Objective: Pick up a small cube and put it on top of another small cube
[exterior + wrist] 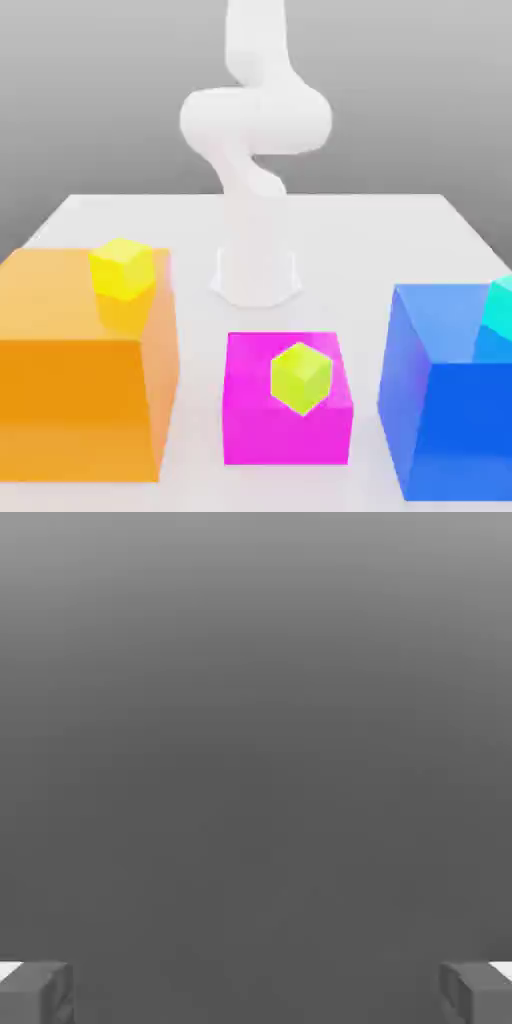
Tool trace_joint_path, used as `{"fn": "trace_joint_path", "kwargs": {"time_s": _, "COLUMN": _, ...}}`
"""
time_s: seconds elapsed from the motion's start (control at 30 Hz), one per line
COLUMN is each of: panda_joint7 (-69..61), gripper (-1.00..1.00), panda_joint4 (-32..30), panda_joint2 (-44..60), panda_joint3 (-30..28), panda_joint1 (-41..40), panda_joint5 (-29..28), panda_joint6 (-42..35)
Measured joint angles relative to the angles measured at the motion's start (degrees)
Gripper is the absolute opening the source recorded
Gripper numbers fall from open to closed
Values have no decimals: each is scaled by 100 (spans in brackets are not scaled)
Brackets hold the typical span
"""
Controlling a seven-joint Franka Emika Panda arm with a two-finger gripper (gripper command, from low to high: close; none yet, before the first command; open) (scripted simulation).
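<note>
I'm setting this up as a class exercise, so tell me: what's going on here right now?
A white robot arm stands at the back of a white table, handling nothing yet. Its tool is open and empty. Three big blocks sit in front, each carrying a small cube: a yellow cube on the orange block, a lime-green cube on the magenta block, and a cyan cube on the blue block.

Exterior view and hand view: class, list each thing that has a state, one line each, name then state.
gripper: open, holding nothing.
small cyan cube: resting on the blue block.
small yellow cube: resting on the orange block.
small lime-green cube: resting on the magenta block.
</note>
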Motion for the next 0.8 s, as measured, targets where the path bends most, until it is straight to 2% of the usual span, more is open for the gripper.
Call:
{"fn": "trace_joint_path", "kwargs": {"time_s": 0.23, "panda_joint7": 860, "gripper": 0, "panda_joint4": -258, "panda_joint2": 956, "panda_joint3": 760, "panda_joint1": 335, "panda_joint5": 389, "panda_joint6": 196}}
{"fn": "trace_joint_path", "kwargs": {"time_s": 0.5, "panda_joint7": 2254, "gripper": 0, "panda_joint4": -724, "panda_joint2": 2044, "panda_joint3": 2010, "panda_joint1": 651, "panda_joint5": 550, "panda_joint6": 640}}
{"fn": "trace_joint_path", "kwargs": {"time_s": 0.7, "panda_joint7": 3724, "gripper": 0, "panda_joint4": -1184, "panda_joint2": 2938, "panda_joint3": 3076, "panda_joint1": 858, "panda_joint5": 266, "panda_joint6": 1120}}
{"fn": "trace_joint_path", "kwargs": {"time_s": 0.8, "panda_joint7": 4709, "gripper": 0, "panda_joint4": -1476, "panda_joint2": 3472, "panda_joint3": 3571, "panda_joint1": 970, "panda_joint5": -112, "panda_joint6": 1430}}
